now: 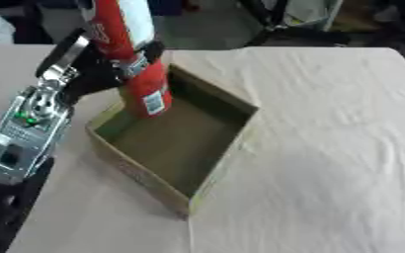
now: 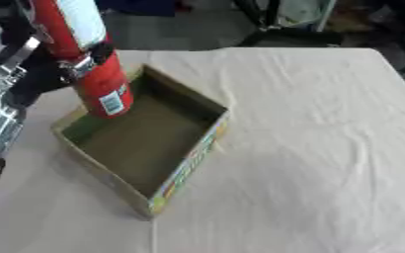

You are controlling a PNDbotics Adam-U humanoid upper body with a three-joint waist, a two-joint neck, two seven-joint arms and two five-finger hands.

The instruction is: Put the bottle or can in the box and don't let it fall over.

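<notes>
A: Where is the can (image 1: 137, 59) located?
B: Tilted, in the air over the box's far left side.
A: Left hand (image 1: 111, 62) condition?
B: Fingers are curled round the can.

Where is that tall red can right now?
The red can hangs tilted in the air over the box's far left side, upper left of both views, held by the left hand.

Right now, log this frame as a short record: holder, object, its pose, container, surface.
holder: left robot hand, fingers curled round the can
object: tall red can with white label
pose: tilted, in the air over the box's far-left side
container: open cardboard box, empty
surface: table under pale cloth
right robot hand: not in view
</notes>
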